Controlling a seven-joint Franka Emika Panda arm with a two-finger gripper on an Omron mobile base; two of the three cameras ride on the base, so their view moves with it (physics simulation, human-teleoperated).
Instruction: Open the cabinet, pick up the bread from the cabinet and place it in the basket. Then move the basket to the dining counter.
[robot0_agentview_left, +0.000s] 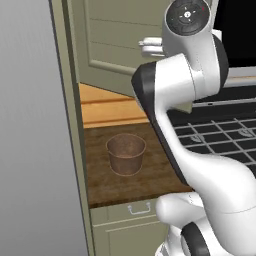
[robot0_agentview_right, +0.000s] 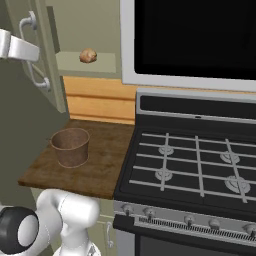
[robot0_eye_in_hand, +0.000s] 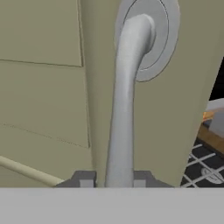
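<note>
In the hand view we see the gripper (robot0_eye_in_hand: 113, 180) at the grey bar handle (robot0_eye_in_hand: 124, 105) of the cabinet door (robot0_eye_in_hand: 48, 87): one dark fingertip (robot0_eye_in_hand: 84, 179) on each side of the bar, close against it. The tips look to be clamped on the handle, though so little of them shows above the bottom edge that we cannot be sure the pads truly touch it. The bar runs up from between the tips to a round grey mount on the door.

From the right base view the cabinet (robot0_agentview_right: 87, 62) stands open, the door swung out to the left with the white hand at its handle. Inside, on the shelf, sits the bread (robot0_agentview_right: 88, 55) — a small round brownish loaf, alone and well back from the shelf's front edge.

Below the cabinet the basket (robot0_agentview_right: 70, 146) stands upright on the short dark wood worktop (robot0_agentview_right: 105, 165), toward its left side and well apart from the bread above. In the left base view we see the same basket (robot0_agentview_left: 126, 153) on the worktop, to the left of the arm, with a drawer (robot0_agentview_left: 125, 212) and its small wire handle just under the worktop's front edge.

To the right of the worktop — touching its side — is the stove (robot0_agentview_right: 195, 165), its black grates bare, with a row of knobs along its front.
</note>
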